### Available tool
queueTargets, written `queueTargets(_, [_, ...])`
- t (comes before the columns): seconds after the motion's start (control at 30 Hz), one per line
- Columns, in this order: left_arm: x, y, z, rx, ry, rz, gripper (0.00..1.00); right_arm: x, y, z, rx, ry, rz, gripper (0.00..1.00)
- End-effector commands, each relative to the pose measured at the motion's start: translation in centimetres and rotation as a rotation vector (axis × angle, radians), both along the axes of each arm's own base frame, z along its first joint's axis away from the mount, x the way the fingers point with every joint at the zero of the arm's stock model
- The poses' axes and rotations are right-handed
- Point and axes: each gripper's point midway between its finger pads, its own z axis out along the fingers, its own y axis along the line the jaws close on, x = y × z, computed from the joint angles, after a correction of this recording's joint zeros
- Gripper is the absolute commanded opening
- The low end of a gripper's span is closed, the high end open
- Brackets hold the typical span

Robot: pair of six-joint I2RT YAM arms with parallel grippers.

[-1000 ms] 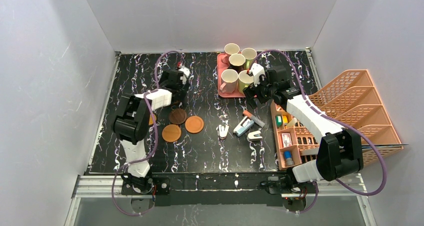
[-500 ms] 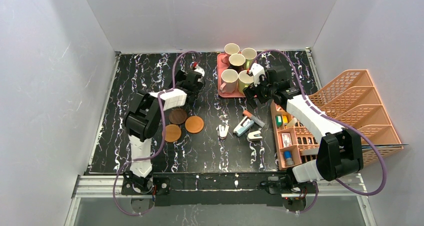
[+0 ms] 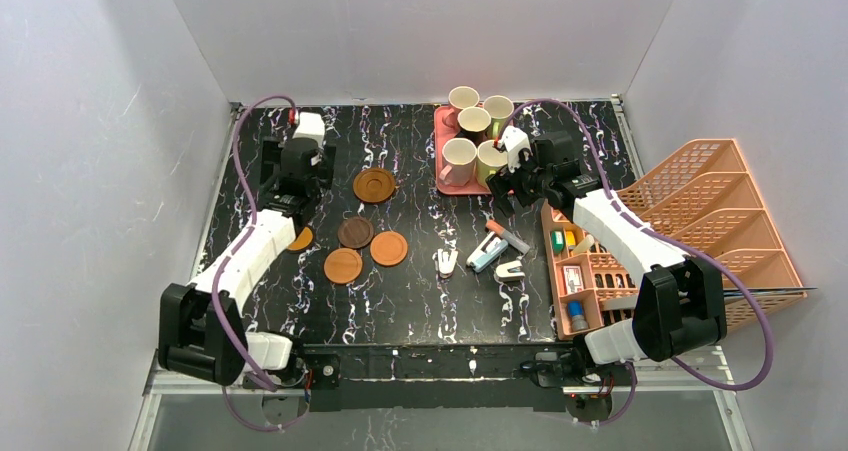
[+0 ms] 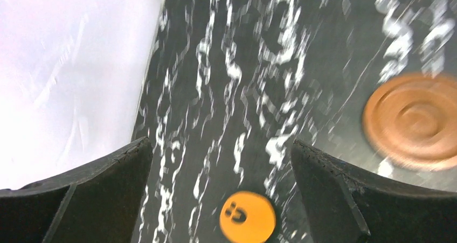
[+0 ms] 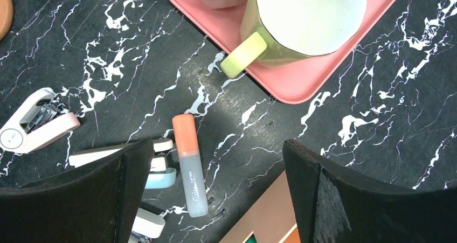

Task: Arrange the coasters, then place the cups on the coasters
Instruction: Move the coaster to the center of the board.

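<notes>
Several cups stand on the pink tray [image 3: 447,187] at the back, pink, yellow-green and dark brown. The right wrist view shows the yellow-green cup [image 5: 302,16] with its handle over the tray [image 5: 302,87] edge. A rimmed brown coaster [image 3: 374,185] [image 4: 412,122] lies alone left of the tray. Three flat coasters, dark brown [image 3: 354,232] and orange-brown [image 3: 389,248] [image 3: 343,265], cluster nearer the front. My left gripper [image 3: 292,186] [image 4: 221,146] hangs open and empty above a small orange disc [image 4: 248,217] [image 3: 300,239] near the left wall. My right gripper [image 3: 510,189] [image 5: 218,146] is open and empty, just in front of the tray.
An orange-capped marker [image 5: 189,162], a blue-and-white stapler [image 3: 487,254] and two white clips [image 3: 447,262] [image 3: 510,269] lie mid-table. A peach organiser [image 3: 585,271] and a peach letter rack [image 3: 720,211] fill the right side. White walls close in the table.
My left arm has lifted and moved a little to the left, uncovering the rimmed coaster on the table. The right arm has not moved.
</notes>
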Motion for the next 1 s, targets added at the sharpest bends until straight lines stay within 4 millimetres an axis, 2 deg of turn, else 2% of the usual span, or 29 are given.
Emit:
queueTargets(0.0, [-4.7, 3.8, -8.4, 0.071, 0.299, 0.086, 0.98, 0.5, 0.0, 2.3, 0.017, -0.067, 0.004, 0.98])
queueTargets(0.17, [-7.4, 5.3, -12.1, 0.049, 0.406, 0.085, 0.98, 0.5, 0.0, 2.2, 0.018, -0.064, 0.005, 0.98])
queueTargets(0.47, [-11.4, 5.0, -17.9, -0.087, 0.665, 0.006, 0.98, 0.5, -0.1, 2.5, 0.02, -0.073, 0.004, 0.98])
queueTargets(0.8, [-12.7, 5.2, -19.5, -0.077, 0.763, -0.041, 0.95, 0.5, 0.0, 2.6, 0.02, -0.073, 0.005, 0.98])
queueTargets(0.97, [-13.4, 6.4, -19.9, -0.019, 0.798, -0.008, 0.94, 0.5, -0.1, 2.5, 0.018, -0.073, 0.002, 0.98])
